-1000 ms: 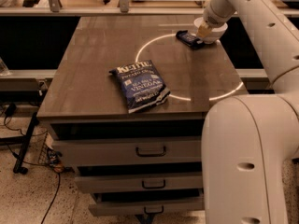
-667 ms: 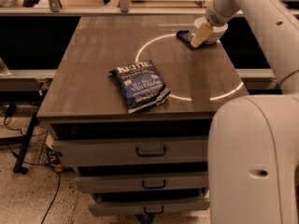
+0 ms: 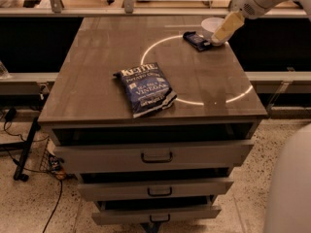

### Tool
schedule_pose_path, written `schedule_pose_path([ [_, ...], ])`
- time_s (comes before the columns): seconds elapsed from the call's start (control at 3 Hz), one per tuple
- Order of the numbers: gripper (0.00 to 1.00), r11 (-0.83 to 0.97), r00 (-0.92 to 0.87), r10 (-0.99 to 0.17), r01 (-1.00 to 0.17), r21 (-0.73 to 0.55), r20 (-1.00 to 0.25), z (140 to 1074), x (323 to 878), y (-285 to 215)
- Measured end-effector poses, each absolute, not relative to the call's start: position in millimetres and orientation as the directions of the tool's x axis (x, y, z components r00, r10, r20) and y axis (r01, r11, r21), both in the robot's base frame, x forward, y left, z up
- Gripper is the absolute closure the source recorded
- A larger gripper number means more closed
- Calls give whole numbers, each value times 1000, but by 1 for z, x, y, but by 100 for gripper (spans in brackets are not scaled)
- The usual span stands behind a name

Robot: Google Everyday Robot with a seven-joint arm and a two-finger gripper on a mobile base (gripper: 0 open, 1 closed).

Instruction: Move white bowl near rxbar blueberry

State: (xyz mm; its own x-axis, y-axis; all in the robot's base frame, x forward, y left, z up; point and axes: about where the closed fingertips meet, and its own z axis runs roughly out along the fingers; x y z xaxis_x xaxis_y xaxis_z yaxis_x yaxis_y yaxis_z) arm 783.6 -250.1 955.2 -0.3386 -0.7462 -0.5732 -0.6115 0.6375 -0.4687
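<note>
The white bowl (image 3: 211, 26) sits at the far right of the tabletop, partly hidden by my gripper. The rxbar blueberry (image 3: 197, 41), a small flat dark blue bar, lies on the table just left of and in front of the bowl, touching or nearly touching it. My gripper (image 3: 222, 34) reaches down from the upper right, its tan fingers (image 3: 224, 27) at the bowl's right side, right of the bar.
A large dark blue Kettle chip bag (image 3: 145, 88) lies in the middle of the table (image 3: 97, 81). A bright ring of light (image 3: 194, 72) marks the tabletop. Drawers (image 3: 156, 157) sit below the front edge. My arm's white body (image 3: 289, 188) shows at the lower right edge.
My arm has drawn back up and to the right, and the white bowl now shows beside the bar. The chip bag has not moved.
</note>
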Motion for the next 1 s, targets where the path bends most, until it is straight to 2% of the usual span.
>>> schedule_pose_path([
  [0.33,0,640,-169,-719,-541,-546,-675,1042,719,-268],
  [0.67,0,599,-48,-747,-481,-640,-663,1103,673,-270],
  [1.0,0,593,-47,-752,-482,-644,-657,1102,673,-271],
])
